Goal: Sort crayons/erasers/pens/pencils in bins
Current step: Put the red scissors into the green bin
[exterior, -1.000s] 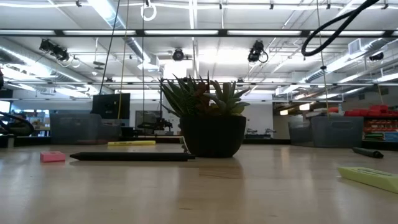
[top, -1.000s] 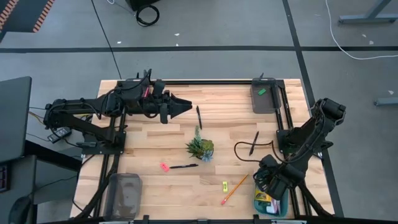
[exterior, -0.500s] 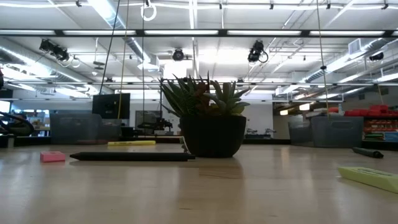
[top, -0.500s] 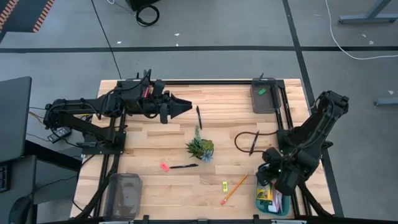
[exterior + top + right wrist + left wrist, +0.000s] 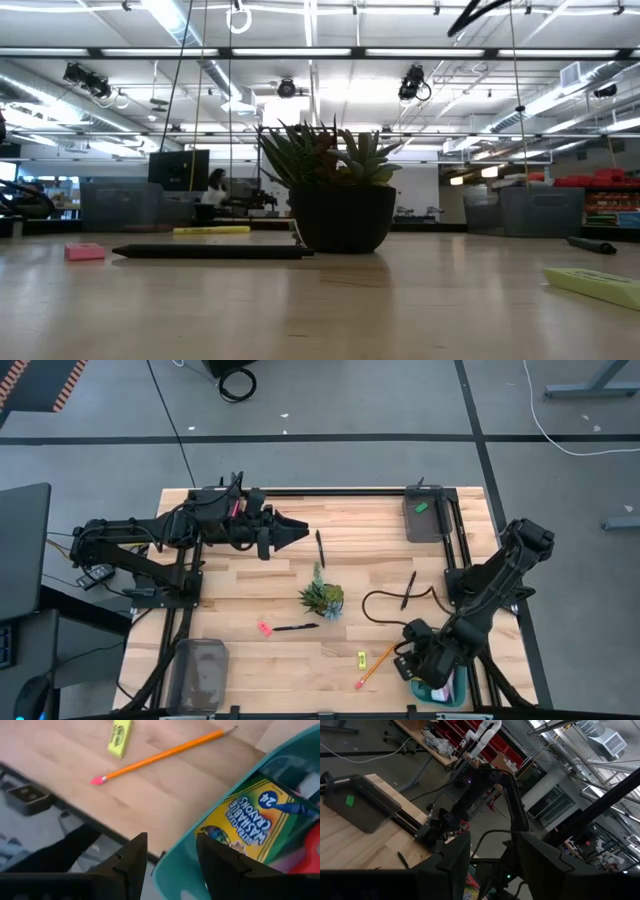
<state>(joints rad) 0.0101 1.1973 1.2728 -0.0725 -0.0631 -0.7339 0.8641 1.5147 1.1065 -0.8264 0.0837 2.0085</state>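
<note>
At the bench's near right corner the right end effector [image 5: 408, 663] hovers with its fingers apart and empty, just beside the teal bin [image 5: 210, 840]. The crayon box [image 5: 247, 822] already lies in that bin, so that item looks sorted. Close by on the wood lie an orange pencil [image 5: 162, 755] and a yellow eraser [image 5: 120, 737], probably the next targets. Farther out, a pink eraser [image 5: 264, 628] and a black pen [image 5: 296, 627] lie near the potted plant [image 5: 322, 597]. At the far left, the left end effector [image 5: 298, 530] waits, partly open and empty.
</note>
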